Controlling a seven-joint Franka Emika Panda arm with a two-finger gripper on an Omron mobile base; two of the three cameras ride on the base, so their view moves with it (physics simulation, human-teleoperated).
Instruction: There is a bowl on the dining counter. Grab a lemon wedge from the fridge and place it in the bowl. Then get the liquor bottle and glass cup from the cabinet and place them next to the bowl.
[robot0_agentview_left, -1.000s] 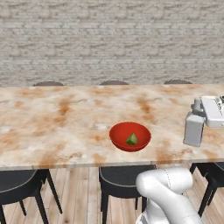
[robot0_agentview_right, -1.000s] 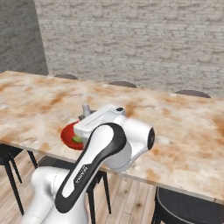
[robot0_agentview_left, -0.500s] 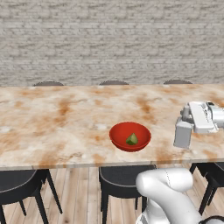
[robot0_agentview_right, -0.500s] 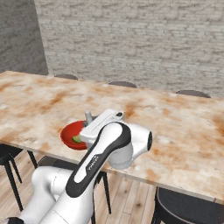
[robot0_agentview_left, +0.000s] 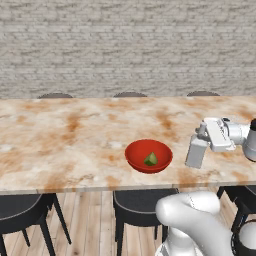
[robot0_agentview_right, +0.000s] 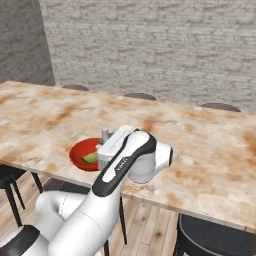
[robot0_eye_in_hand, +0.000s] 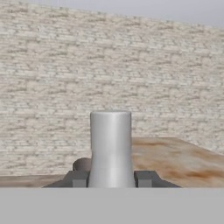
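Observation:
A red bowl (robot0_agentview_left: 148, 155) (robot0_agentview_right: 85, 153) stands near the front edge of the marble dining counter (robot0_agentview_left: 65, 135), with a green lemon wedge (robot0_agentview_left: 151, 159) (robot0_agentview_right: 90, 158) inside it. My gripper (robot0_agentview_left: 204, 138) (robot0_eye_in_hand: 111, 178) reaches in level from the right and is shut on a grey liquor bottle (robot0_agentview_left: 196, 152) (robot0_eye_in_hand: 110, 146). The bottle hangs slightly tilted just to the right of the bowl, apart from it, its base close to the counter top. In the right base view its neck (robot0_agentview_right: 105, 134) pokes up behind my forearm.
Dark chairs (robot0_agentview_left: 142, 202) (robot0_agentview_left: 20, 210) are tucked under the counter's near edge, and more chair backs (robot0_agentview_left: 130, 94) line its far side before a brick wall (robot0_agentview_left: 125, 45). Bare counter stretches left of the bowl and behind it.
My gripper has carried the bottle leftward over the counter, from near the right edge to close beside the bowl. The bowl and lemon wedge have stayed put.

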